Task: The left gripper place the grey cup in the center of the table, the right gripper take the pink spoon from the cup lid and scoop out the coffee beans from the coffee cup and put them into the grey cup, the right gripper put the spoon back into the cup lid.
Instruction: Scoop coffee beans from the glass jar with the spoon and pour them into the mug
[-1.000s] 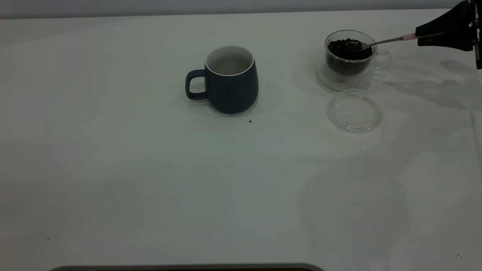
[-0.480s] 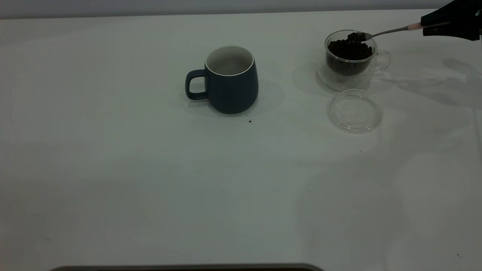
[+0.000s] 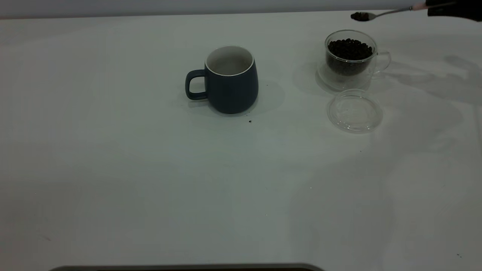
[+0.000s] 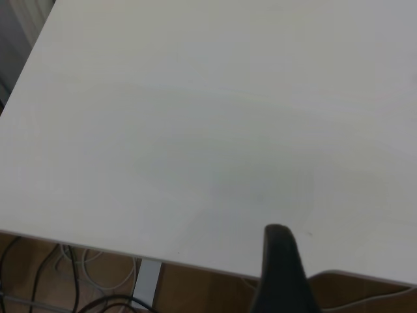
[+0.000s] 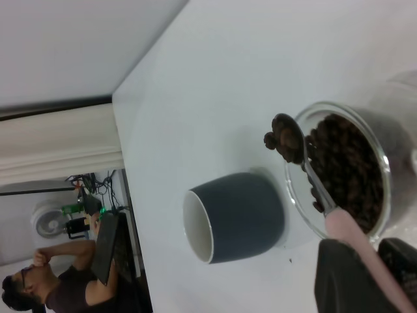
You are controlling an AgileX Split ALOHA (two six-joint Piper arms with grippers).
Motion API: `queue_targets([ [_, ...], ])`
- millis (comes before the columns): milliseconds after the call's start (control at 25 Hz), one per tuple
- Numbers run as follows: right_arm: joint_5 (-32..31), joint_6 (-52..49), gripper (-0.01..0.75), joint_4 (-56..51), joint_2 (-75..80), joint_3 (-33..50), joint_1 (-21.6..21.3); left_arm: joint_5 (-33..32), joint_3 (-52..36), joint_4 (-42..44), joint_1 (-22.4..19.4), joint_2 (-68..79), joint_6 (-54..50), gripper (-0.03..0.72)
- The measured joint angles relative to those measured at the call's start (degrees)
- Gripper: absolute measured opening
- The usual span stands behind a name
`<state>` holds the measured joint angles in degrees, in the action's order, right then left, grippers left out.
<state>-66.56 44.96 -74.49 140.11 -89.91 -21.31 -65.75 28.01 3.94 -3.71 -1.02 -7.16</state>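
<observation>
Right tool [image 5: 365, 274] is clamped on the pink-handled metal spoon [image 3: 384, 13], heaped with dark coffee beans [image 3: 359, 16]. Any tilt on the way to the dark grey ceramic mug [image 3: 229, 81] probably spills them on the white bench [image 3: 150, 169]. The left tool is open and empty.

Dark blue-grey cup [image 3: 230, 81] with white inside, pink-handled spoon [image 3: 384, 14], dark brown beans [image 3: 350, 49], clear lid [image 3: 354, 110]

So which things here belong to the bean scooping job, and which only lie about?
Job: right gripper, pink spoon loaded with coffee beans, glass coffee cup, grey cup, cup lid.
Lying about: stray bean crumb, table.
</observation>
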Motion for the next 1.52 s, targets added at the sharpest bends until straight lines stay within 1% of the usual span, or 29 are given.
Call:
queue_targets([
  [200, 0.0, -0.21, 0.1, -0.55, -1.56, 0.0, 0.33, 0.0, 0.0, 0.0, 0.0, 0.0, 0.0, 0.567],
  [320, 0.05, -0.43, 0.1, -1.16, -1.8, 0.0, 1.49, 0.0, 0.0, 0.0, 0.0, 0.0, 0.0, 0.567],
  [680, 0.05, -0.48, 0.1, -3.77, -1.8, 0.0, 8.53, 0.0, 0.0, -0.02, 0.0, 0.0, -0.13, 0.567],
  [1200, 0.05, 0.65, 0.1, -6.48, -1.8, 0.0, 19.8, 0.0, 0.0, -0.02, 0.0, 0.0, -0.13, 0.567],
  [1360, 0.05, 1.57, 0.1, -6.74, -1.8, 0.0, 22.37, 0.0, 0.0, -0.02, 0.0, 0.0, -0.13, 0.567],
  [1520, 0.21, 2.86, 0.1, -6.43, -1.8, 0.0, 23.91, 0.0, 0.0, -0.02, 0.0, 0.0, -0.13, 0.567],
])
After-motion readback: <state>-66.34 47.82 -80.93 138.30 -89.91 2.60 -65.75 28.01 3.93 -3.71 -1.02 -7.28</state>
